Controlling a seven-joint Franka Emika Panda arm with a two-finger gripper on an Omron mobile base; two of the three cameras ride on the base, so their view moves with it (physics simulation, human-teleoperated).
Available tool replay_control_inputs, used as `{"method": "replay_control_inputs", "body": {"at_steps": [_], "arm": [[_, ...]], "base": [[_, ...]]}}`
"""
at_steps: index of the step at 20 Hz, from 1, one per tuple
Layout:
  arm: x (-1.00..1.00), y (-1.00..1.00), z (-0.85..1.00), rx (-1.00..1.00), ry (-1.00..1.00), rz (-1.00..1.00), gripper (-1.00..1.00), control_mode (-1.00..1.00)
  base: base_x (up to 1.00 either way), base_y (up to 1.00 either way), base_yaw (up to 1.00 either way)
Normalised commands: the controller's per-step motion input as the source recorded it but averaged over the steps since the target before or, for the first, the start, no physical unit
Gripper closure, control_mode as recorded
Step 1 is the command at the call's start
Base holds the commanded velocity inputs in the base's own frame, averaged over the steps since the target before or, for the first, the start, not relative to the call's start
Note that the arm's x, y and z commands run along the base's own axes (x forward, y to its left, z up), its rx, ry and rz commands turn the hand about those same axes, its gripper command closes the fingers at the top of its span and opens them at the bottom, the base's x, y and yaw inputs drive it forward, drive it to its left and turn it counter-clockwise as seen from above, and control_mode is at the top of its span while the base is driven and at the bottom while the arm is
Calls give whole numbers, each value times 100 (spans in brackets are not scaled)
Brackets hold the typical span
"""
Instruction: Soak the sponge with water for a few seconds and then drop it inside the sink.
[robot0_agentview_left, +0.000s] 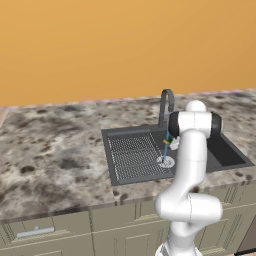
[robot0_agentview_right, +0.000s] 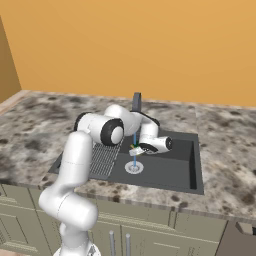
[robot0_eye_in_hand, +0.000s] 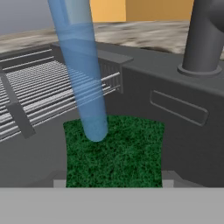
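- Closest to the hand camera, the sponge (robot0_eye_in_hand: 114, 151) fills the lower middle of that view, green face up, with a grey finger (robot0_eye_in_hand: 59, 180) at each lower corner of it; the pincer is closed on the sponge and holds it flat.
- Water (robot0_eye_in_hand: 83, 74) falls as a pale blue column and lands on the green face, towards one edge of it and not on the centre.
- From the right base view, the gripper (robot0_agentview_right: 136, 151) holds the sponge (robot0_agentview_right: 135, 150) over the basin of the sink (robot0_agentview_right: 170, 172), under the curved faucet (robot0_agentview_right: 136, 102) and above the round drain (robot0_agentview_right: 133, 167). The water (robot0_agentview_right: 134, 145) runs down past it to the drain.
- From the left base view, the sponge (robot0_agentview_left: 168, 141) sits in the stream just beside the forearm, with the ribbed drainboard (robot0_agentview_left: 132, 155) to one side.
- Judgement: the soak is under way, and the drop is not yet done.
- To do it well, keep the hand level and steady so the stream stays on the sponge; a small shift to bring the centre under the water would wet it more evenly.
- Keep the grip firm through the wait, since a wet block may slip.
- Release only while over the basin, clear of the drainboard and the faucet base (robot0_eye_in_hand: 201, 65), so the sponge falls inside.
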Motion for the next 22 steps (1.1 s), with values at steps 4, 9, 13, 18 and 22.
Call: {"method": "replay_control_inputs", "body": {"at_steps": [4, 9, 13, 18, 22], "arm": [[-17, -21, 42, 0, 0, 0, 100, -100], [-20, -27, 52, 0, 2, 0, 100, -100], [-36, -15, 28, 0, 2, 0, 100, -100], [-29, -24, 22, 0, 7, -2, 100, -100], [-39, -28, 21, 0, 12, -6, 100, -100]], "base": [[0, 0, 0], [0, 0, 0], [0, 0, 0], [0, 0, 0], [0, 0, 0]]}}
